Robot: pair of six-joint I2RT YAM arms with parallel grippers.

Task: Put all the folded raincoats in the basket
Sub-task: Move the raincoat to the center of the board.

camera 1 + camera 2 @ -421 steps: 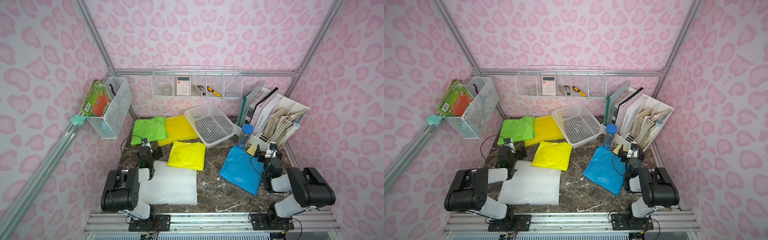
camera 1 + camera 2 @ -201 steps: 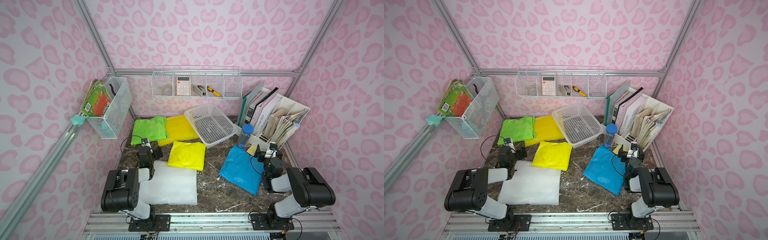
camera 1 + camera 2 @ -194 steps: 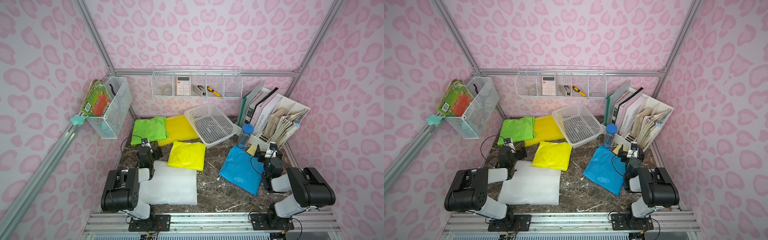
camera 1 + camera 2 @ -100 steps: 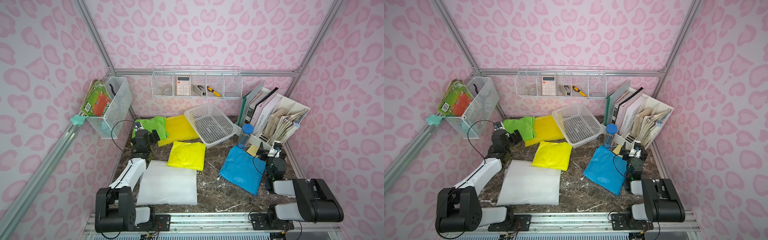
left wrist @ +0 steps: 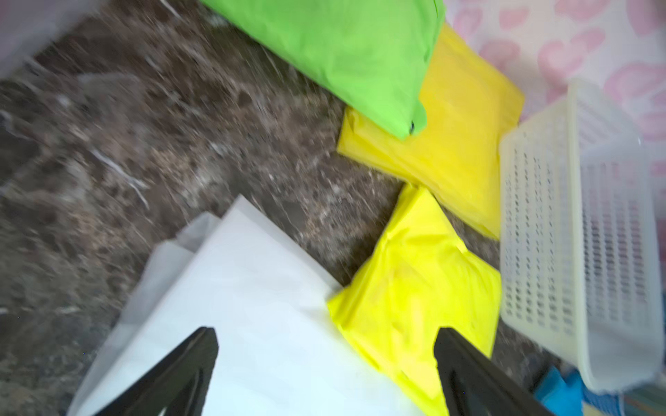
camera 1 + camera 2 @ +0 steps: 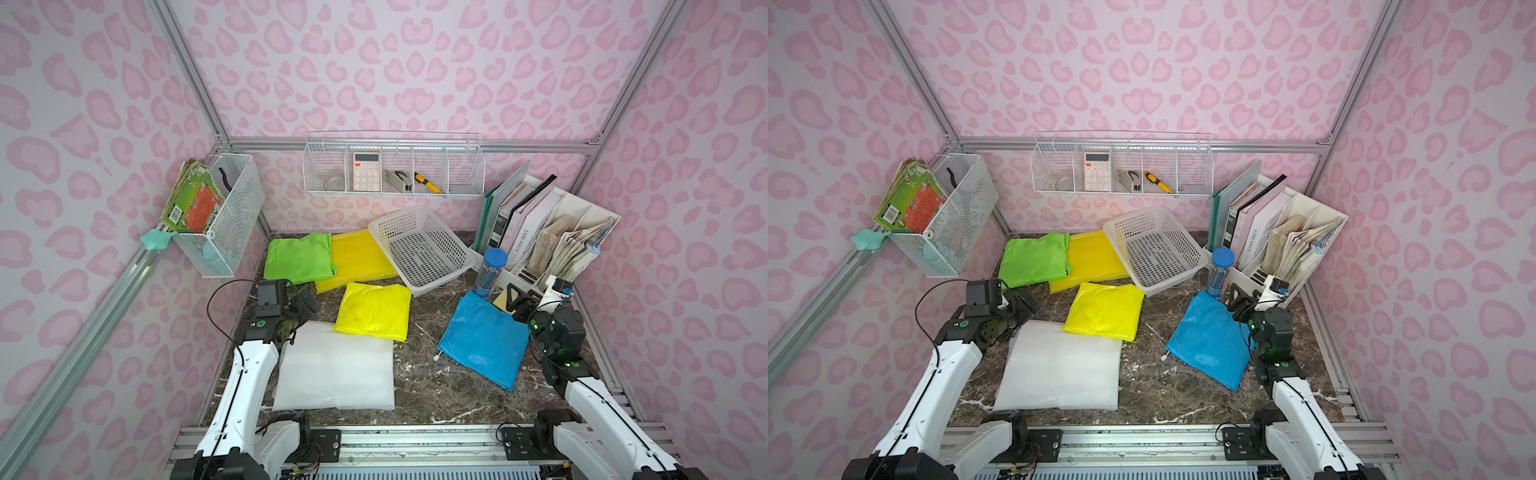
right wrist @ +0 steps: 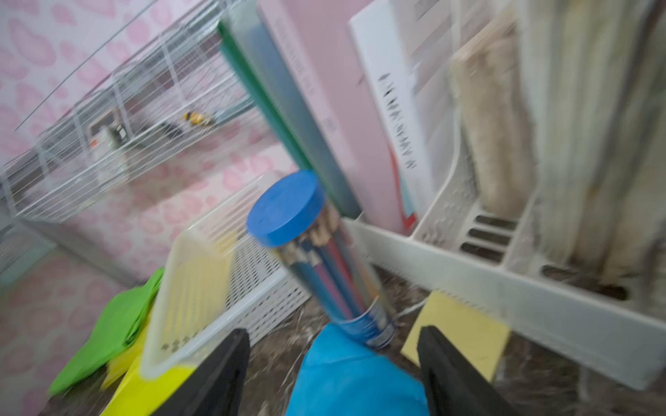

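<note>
While the basket (image 6: 419, 253) stands near the back wall | left gripper (image 5: 324, 336) spread, nothing grasped | right gripper (image 7: 333, 333) likewise

White arm links (image 6: 245, 374), black joints (image 6: 557, 332) and wedge-shaped pincer fingers (image 5: 173, 378), looping black cables (image 6: 208, 307)

Lettering on the white folder (image 6: 524, 239) spine is too small to read.
</note>
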